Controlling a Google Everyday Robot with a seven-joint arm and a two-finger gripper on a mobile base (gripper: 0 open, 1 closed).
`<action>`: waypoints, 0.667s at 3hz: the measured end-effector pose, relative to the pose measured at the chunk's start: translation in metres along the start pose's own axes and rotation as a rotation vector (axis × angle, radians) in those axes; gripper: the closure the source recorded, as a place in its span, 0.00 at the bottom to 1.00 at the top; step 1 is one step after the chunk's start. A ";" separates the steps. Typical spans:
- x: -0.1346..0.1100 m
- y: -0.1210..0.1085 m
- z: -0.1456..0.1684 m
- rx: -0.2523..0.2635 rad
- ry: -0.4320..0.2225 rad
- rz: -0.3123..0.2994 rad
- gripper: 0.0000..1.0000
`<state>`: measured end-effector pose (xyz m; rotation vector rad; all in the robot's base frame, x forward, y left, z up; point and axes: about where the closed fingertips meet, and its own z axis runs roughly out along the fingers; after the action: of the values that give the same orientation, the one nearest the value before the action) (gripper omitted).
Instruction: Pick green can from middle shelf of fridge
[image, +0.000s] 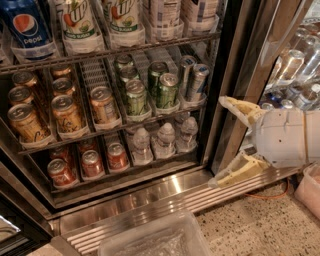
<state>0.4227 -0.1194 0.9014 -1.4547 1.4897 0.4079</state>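
Observation:
The fridge (235, 100) stands open with a steel frame and dark interior. Its middle shelf (115, 127) is a wire rack with clear lane trays. Green cans (135, 97) stand in two lanes at its centre right. Orange-gold cans (65, 112) fill the left lanes, slim silver cans (197, 80) the right. My gripper (220, 142) is at the right, outside the fridge in front of the door frame, below and right of the green cans. Its two pale fingers (237, 170) are spread wide and hold nothing.
Big soda bottles (27, 22) stand on the rack above. Red cans (92, 162) and water bottles (165, 140) sit on the rack below. A clear plastic bin (155, 237) lies on the floor in front of the ribbed metal base (150, 200). Water bottles (295, 65) show behind glass at right.

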 end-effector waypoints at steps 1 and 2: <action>-0.009 0.012 0.019 0.090 -0.111 0.015 0.00; -0.021 0.019 0.038 0.172 -0.185 0.028 0.00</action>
<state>0.4168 -0.0728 0.8930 -1.2289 1.3632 0.4096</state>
